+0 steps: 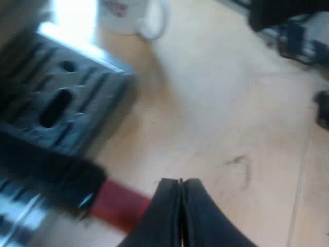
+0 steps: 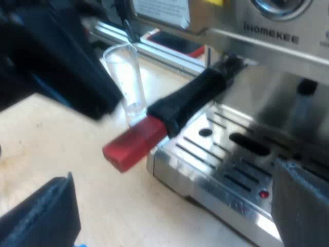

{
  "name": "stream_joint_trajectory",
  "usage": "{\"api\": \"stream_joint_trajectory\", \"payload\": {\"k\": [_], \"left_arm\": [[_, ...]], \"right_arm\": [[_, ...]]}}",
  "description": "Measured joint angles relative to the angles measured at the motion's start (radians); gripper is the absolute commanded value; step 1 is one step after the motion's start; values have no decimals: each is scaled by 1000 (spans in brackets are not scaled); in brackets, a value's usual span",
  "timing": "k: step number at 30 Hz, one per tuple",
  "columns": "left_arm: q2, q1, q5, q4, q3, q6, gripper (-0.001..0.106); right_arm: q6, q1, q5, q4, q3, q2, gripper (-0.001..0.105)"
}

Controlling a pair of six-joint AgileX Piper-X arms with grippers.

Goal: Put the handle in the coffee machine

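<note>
Left gripper [image 1: 180, 186]: fingers pressed together, pinching nothing. The tips sit right at the red end [image 1: 121, 206] of the handle [image 2: 193, 98], touching or just short of it; I cannot tell which.
Right gripper [image 2: 174, 200]: fingers spread wide and holding nothing. The red end is ahead of it, and the corner of the tray [image 2: 226, 164] lies between its fingers.
Handle: the metal end is up under the front of the machine [image 2: 272, 38]. The dark grip slants out over the tray corner, and the red end reaches past it above the desk [image 1: 221, 103].
Step in hand: probably swinging the handle sideways to lock it, since it looks seated but still at a slant.
Doing it well: push on the side of the red end with the flat of the closed left fingers. Stay level with the red end so the fingers don't ride over or under it. Follow the arc around the machine's front rather than a straight line. Go slowly and stop when it firms up.
Right gripper's part: keep it out of the arc, or brace the machine if it starts to slide.
Hazards: the glass [image 2: 126, 77] stands just beyond the red end, close to the left arm, and a wide sweep could tip it. The mug [image 1: 131, 15] is well beyond the left gripper, past the tray.
</note>
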Motion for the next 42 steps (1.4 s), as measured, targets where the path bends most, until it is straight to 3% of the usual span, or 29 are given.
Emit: {"api": "stream_joint_trajectory", "payload": {"k": [7,13,16,20,22,25,35,39,42], "left_arm": [[-143,89,-201,108,0,0,0],[-211,94,-251,174,0,0,0],[-229,94,-268,188,0,7,9],[-250,130,-271,187,-2,18,52],[-251,160,-273,190,-11,20,80],[-251,186,-277,191,-31,20,104],[-251,254,-278,144,-160,22,105],[-251,266,-295,114,-224,-58,105],[-262,266,-360,80,-243,-86,105]], "right_arm": [[0,0,0,21,0,0,78],[6,0,0,21,0,0,78],[6,0,0,21,0,0,78],[6,0,0,21,0,0,78],[6,0,0,21,0,0,78],[6,0,0,45,-15,0,78],[6,-39,79,378,-272,0,78],[46,-133,126,502,-377,0,78],[46,-265,101,602,-432,0,78]]}}
